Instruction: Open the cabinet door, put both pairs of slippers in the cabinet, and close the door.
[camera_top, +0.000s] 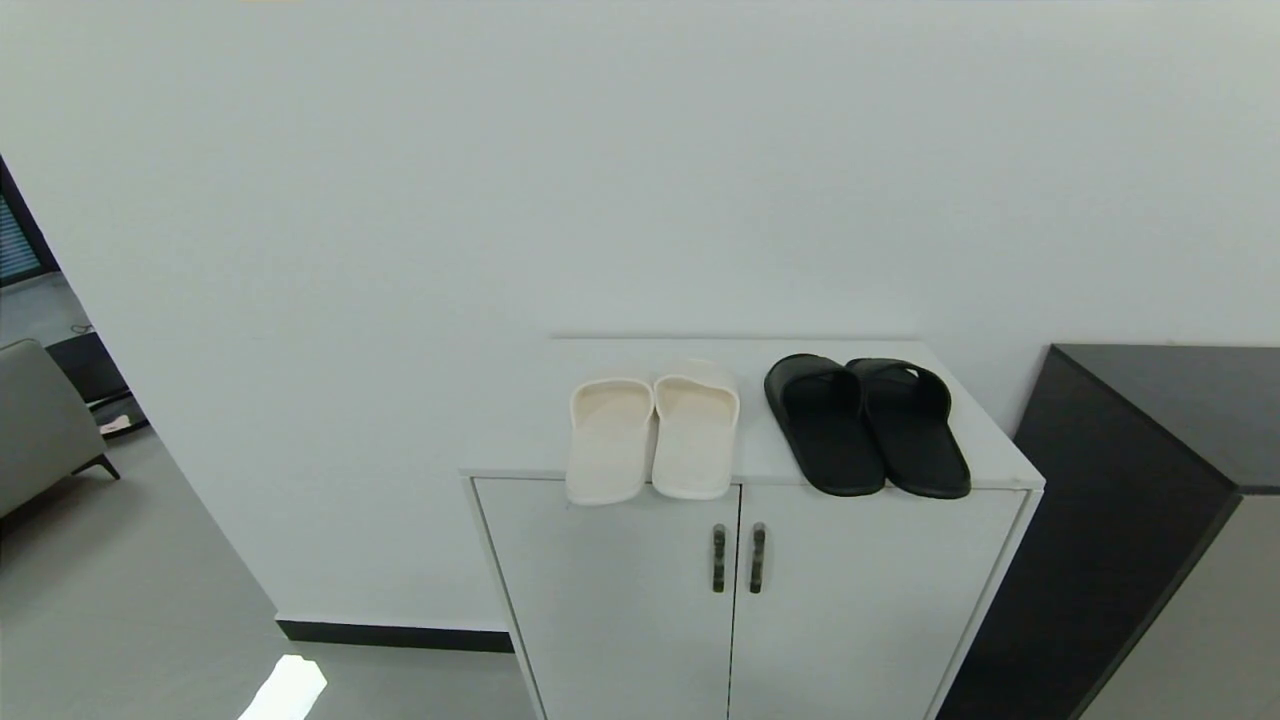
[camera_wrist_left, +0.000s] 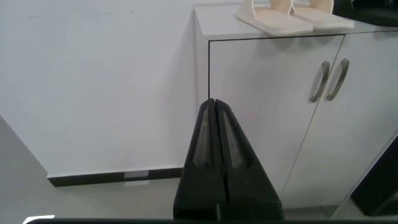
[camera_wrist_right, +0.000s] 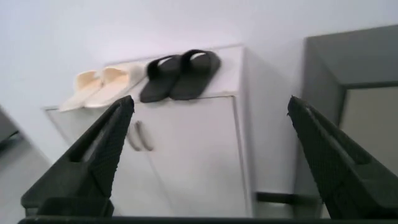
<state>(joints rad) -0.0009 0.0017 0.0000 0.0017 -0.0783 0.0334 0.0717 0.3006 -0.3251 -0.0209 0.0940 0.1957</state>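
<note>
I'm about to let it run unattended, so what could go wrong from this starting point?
The white slippers overhang the front edge above the left door; a bump while opening could knock them off.
The two handles sit very close together, so the open right claw might catch both.
The left claw is shut and must open before gripping.

I count four slippers in two pairs: two cream slippers (camera_top: 608, 440) (camera_top: 696, 435) at the middle of the frame, and two black slippers (camera_top: 822, 425) (camera_top: 915, 430) just right of them. There is one white cabinet (camera_top: 520, 440) with two doors (camera_top: 610, 600) (camera_top: 870, 600) and two handles (camera_top: 718, 558) (camera_top: 758, 557). One dark cabinet (camera_top: 1100, 560) stands at the right edge and one grey chair (camera_top: 35, 425) at the left edge. I have two pincers, the left pincer (camera_wrist_left: 215, 143) and the right pincer (camera_wrist_right: 210, 102).
</note>
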